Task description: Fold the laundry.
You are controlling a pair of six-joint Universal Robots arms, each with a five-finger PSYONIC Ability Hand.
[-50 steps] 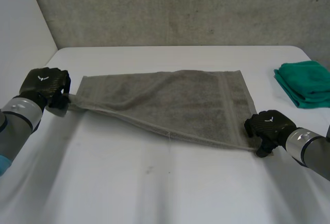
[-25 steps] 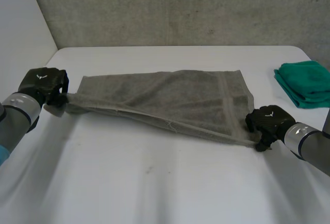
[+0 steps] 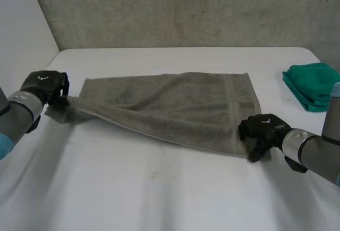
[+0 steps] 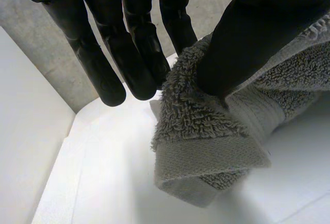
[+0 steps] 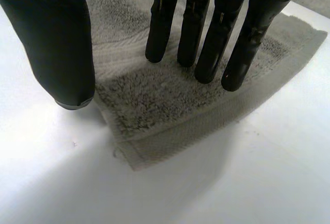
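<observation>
- The grey towel [image 3: 175, 106] lies spread across the middle of the white table [image 3: 159, 194]. It is long from side to side, and there are some soft wrinkles near its left end.
- The left hand [image 3: 45, 86] is at the towel's left near corner. In its own wrist view the thumb [image 4: 242, 44] squeezes a bunched bit of the towel against the straight fingers [image 4: 134, 54], so it is pinching the cloth. That corner is up off the table and hangs below the hand. I think it holds on tight so the corner cannot slip when the towel gets folded.
- The right hand [image 3: 260, 129] is at the towel's right near corner. Its fingers [image 5: 206, 38] are straight and close side by side over the cloth. Its thumb [image 5: 56, 44] sticks out apart, just past the towel's edge. Nothing is squeezed here. The corner lies flat under the fingertips, but I cannot tell if they touch it.
- One hand sits at each near corner, so I guess the plan is to lift the near edge and bring it over to the far edge. That would make the towel half as wide.
- The right hand will have to grab its corner first. If only the left side goes up, the towel could twist.
- A green cloth [image 3: 313, 85] is already folded at the far right of the table. It is well apart from the towel, so it is out of the way.
</observation>
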